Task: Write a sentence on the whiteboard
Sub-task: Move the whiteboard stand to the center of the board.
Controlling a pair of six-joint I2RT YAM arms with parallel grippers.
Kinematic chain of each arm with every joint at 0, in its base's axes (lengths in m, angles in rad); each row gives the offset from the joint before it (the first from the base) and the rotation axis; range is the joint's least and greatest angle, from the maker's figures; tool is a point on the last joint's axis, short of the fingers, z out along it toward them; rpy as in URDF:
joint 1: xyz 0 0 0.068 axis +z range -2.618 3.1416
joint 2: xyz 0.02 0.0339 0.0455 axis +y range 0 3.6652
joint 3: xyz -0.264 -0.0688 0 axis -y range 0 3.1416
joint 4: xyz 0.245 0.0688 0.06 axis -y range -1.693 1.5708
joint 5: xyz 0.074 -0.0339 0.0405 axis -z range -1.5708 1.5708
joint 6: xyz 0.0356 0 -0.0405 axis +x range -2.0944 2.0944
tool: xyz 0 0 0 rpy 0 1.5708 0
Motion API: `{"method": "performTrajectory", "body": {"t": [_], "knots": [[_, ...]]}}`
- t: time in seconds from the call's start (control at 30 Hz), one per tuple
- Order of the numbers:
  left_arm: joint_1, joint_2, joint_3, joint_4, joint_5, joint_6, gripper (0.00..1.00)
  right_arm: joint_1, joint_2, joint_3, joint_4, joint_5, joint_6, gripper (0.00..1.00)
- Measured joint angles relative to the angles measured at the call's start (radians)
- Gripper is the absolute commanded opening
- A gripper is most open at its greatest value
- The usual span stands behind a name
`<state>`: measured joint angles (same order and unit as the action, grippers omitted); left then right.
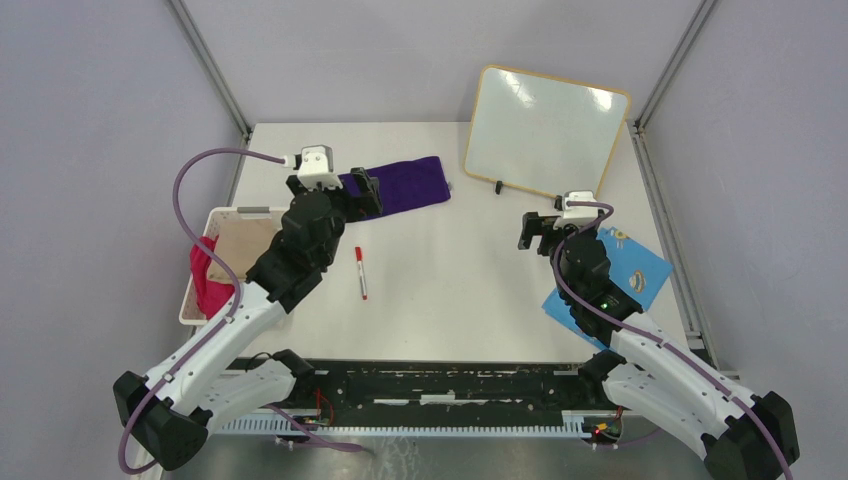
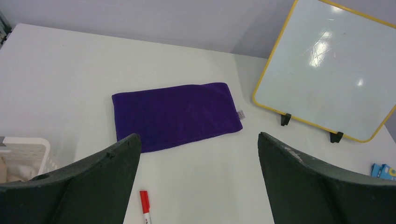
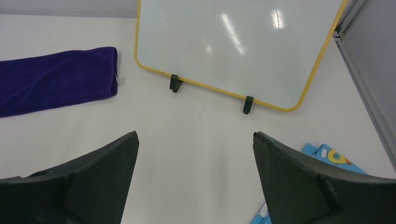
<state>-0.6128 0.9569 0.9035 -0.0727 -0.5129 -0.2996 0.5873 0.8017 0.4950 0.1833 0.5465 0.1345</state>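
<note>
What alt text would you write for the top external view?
A blank whiteboard stands at the far right of a table, while the left arm and right arm reach in from the near edge. A red marker lies between them; a purple cloth behind it, a basket at left, a blue sheet at right.

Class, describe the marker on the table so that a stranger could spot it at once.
Start at the white table. On the near side of the purple cloth, beside the left arm, lies the marker. It is the only slim stick there, red-capped, while the cloth, whiteboard and blue sheet are broad and flat.
</note>
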Motion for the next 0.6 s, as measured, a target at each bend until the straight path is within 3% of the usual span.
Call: {"method": "performTrajectory", "body": {"t": [0.6], "knots": [[-0.004, -0.013, -0.011, 0.002, 0.064, 0.001, 1.0, 0.0, 0.06, 0.081, -0.095, 0.065, 0.061, 0.98]]}}
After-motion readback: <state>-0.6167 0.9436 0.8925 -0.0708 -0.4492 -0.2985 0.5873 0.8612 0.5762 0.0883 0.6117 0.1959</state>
